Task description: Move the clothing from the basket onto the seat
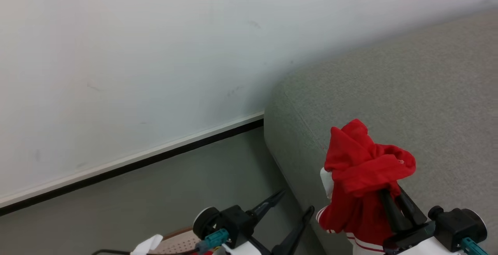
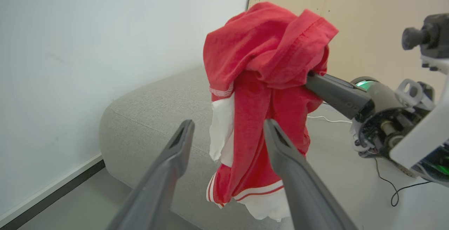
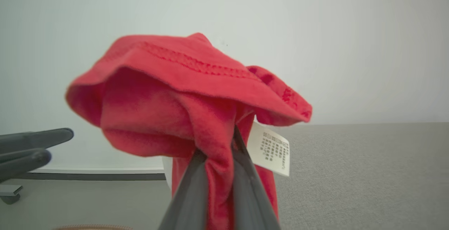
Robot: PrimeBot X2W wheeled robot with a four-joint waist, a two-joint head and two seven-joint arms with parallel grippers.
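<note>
Red soft fabric garment (image 3: 196, 93) with white trim carries a small white label tag (image 3: 269, 149) printed with rows of tiny dark characters, too small to read. The tag hangs just right of the right gripper (image 3: 217, 145). That gripper points roughly level, clamped on a bunched fold. The garment drapes over its tips, above the edge of the light-grey upholstered sofa (image 1: 389, 83). The left gripper (image 1: 296, 201) angles toward the cloth just beside it, fingers spread and empty.
</note>
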